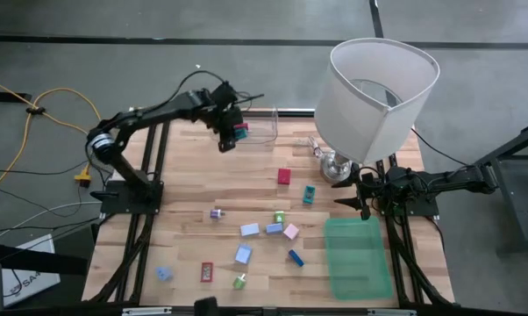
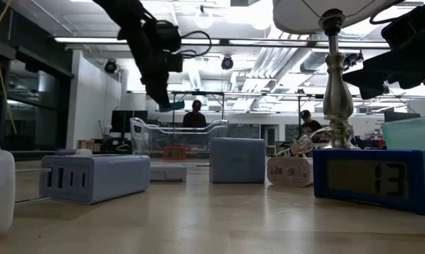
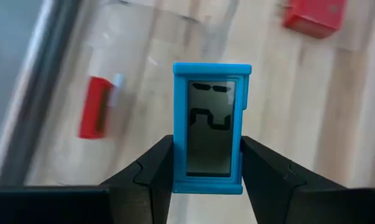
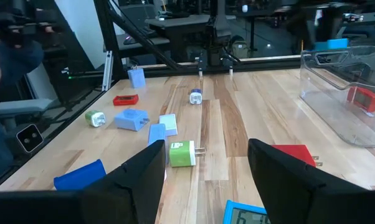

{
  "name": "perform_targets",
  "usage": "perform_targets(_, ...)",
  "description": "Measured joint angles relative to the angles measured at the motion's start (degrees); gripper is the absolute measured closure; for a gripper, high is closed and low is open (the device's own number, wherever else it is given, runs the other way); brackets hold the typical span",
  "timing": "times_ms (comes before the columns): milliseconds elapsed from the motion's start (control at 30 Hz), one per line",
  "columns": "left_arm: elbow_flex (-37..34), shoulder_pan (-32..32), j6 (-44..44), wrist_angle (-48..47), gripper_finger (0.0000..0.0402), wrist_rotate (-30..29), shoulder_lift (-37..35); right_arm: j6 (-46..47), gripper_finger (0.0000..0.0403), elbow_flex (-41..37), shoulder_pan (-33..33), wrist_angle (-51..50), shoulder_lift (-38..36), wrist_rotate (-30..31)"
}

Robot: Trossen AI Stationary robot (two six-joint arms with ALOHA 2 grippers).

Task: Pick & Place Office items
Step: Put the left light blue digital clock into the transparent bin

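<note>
Wooden table [image 1: 246, 211], left tool [image 3: 206, 171] clamped on blue clock [image 3: 211, 127], right tool [image 4: 206, 171] apart, idle.

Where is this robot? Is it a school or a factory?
Probably a robotics lab or workshop: other black-framed work tables stand behind, bare pipes and strip lights run overhead, and people sit at desks in back.

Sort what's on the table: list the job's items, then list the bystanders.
Job items:
- blue clock, held in left gripper
- red clock
- green plug
- clear bin
- green bin

Bystanders:
- white lamp
- right gripper, idle, jaws open
</note>
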Motion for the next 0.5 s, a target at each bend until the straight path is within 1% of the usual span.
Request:
perform_targets(133, 8.13, 2.22, 3.41, -5.16, 0.0249, 0.46, 6.59, -0.01, 0.0188, 0.0, 0.01, 0.0, 0.0, -0.02)
perform_targets(267, 14.57, 4.18, 6.19, -9.27, 0.0249, 2.68, 12.21, -0.01, 0.0188, 0.0, -0.01, 0.0, 0.0, 0.0)
perform_targets(367, 16.66, 5.69, 8.24, -9.23, 0.0249, 3.57, 13.93, 0.0, 0.0188, 0.0, -0.01, 0.0, -0.01, 0.0)
perform_targets(500, 16.97, 7.4, 10.04, -9.2, 0.0249, 3.79, 14.63, 0.0, 0.0188, 0.0, -0.01, 0.0, -0.02, 0.0)
